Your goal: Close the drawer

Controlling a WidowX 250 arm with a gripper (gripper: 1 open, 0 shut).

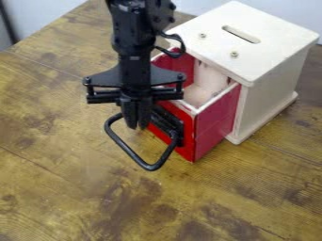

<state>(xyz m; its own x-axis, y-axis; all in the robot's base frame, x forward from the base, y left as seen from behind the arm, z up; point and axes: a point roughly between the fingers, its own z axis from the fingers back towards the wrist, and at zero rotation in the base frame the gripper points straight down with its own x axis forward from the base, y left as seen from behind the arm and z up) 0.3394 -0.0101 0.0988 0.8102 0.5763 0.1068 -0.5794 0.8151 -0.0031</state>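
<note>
Straight down over the handle (130, 151) of an open drawer (189, 141)

Comes in from the top edge with the dark arm (136, 38) close to upright, wrist above the wide black body of the tool (134, 123). Points the fingers downward, shut together, with nothing visibly held between them. Hangs at the upper part of the black wire loop, overlapping it in view; cannot tell whether touching. Covers part of the red front too. Faces the drawer standing open from the pale wooden cabinet (262, 71), pale inside showing, handle reaching out over the wooden bench (63, 179).
</note>
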